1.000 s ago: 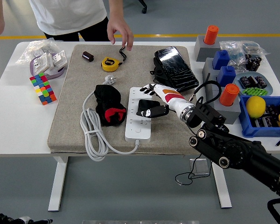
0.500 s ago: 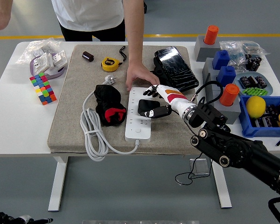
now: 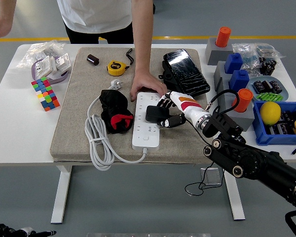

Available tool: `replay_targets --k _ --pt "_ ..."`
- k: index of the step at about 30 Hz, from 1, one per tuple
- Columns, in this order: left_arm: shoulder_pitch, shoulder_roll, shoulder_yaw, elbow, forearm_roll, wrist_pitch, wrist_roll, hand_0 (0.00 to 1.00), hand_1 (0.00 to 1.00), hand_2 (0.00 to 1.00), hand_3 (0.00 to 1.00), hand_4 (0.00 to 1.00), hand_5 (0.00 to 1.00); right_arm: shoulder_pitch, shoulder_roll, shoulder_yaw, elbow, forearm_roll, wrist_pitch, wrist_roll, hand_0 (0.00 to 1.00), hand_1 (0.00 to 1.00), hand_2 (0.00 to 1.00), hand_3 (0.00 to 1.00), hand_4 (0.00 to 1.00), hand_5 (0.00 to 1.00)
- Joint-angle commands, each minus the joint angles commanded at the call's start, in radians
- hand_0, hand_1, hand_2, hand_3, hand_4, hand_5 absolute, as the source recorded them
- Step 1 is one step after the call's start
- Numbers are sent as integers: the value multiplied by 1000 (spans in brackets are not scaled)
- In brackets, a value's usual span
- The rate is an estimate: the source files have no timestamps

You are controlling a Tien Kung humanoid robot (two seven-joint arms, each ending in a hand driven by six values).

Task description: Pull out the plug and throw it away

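right hand (image 3: 170, 111): fingers clamped around black plug adapter (image 3: 155, 113)
plug: seated in white power strip (image 3: 147, 120) on grey mat (image 3: 79, 118)
person's hand (image 3: 147, 84): pressing strip's far end
tip: pull straight up, no rocking; strip held down helps

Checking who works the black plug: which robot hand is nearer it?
Right. The right hand is curled on the black plug over the power strip; the left hand is out of view.
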Motion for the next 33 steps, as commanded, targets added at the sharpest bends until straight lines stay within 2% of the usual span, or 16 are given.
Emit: replay_targets --k 3,4,9,10,15,16,21,22,26,28,33 --pt "-2 0 1 0 0 0 0 529 665 691 670 834 708 1 0 -1 5 5 -10 10 565 544 533 539 939 92" --pt "-2 0 0 -1 0 0 0 529 664 691 670 835 708 1 0 0 8 6 -14 14 390 488 515 541 923 69" --pt "-3 0 -1 0 3 -1 1 529 664 691 670 835 708 3 0 1 19 15 -31 34 390 488 515 541 923 69" --pt "-3 0 -1 0 2 -1 1 529 665 691 670 834 706 4 0 1 22 18 -34 39 265 326 441 538 956 2" --pt "-2 0 -1 0 2 -1 1 529 665 691 670 834 706 4 0 -7 32 24 -38 54 265 326 441 538 956 2" --pt "-1 0 0 -1 1 -1 0 531 664 691 670 834 707 4 0 -8 31 25 -36 55 127 179 324 518 956 2" --pt "0 0 0 -1 0 0 0 531 664 691 670 834 707 2 0 -12 27 28 -31 54 127 179 324 518 956 2" --pt "1 0 -1 -1 1 -1 1 531 665 691 670 835 706 1 0 -12 27 28 -30 54 57 146 294 508 950 2" --pt "0 2 -2 -1 4 -2 2 531 665 691 670 835 706 -1 0 -13 31 32 -26 57 57 146 294 508 950 2" --pt "-1 2 -3 -2 5 -2 2 531 665 691 670 835 705 -2 0 -13 31 46 -30 65 26 127 260 504 937 2" --pt "-5 2 -1 -3 4 -1 0 531 665 691 670 835 705 -6 0 -9 31 115 -53 106 26 127 260 504 937 2"
